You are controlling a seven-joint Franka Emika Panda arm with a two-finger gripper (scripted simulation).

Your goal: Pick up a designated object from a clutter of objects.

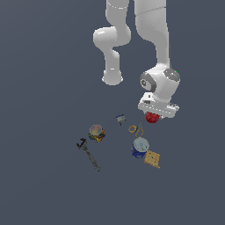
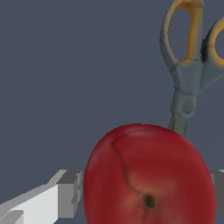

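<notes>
The red apple [image 1: 152, 117] sits right under my hand at the exterior view's right side of the clutter. In the wrist view the apple [image 2: 148, 179] fills the space between my two fingers, its dark stem dimple facing the camera. My gripper [image 1: 153, 115] is open around it, and a pale finger [image 2: 65, 197] stands just off one side while the other finger shows just at the frame edge. I cannot tell whether the apple is off the floor. Grey scissors with orange handle rings [image 2: 186, 83] lie just beyond the apple, their blades hidden behind it.
In the exterior view the scissors' orange ring [image 1: 132, 128] lies beside the apple. A tiny blue-white box [image 1: 120, 118], a multicoloured can [image 1: 96, 133], a dark wrench [image 1: 89, 154], a blue-white round item [image 1: 140, 147] and a tan cracker [image 1: 152, 158] lie scattered on the dark grey floor.
</notes>
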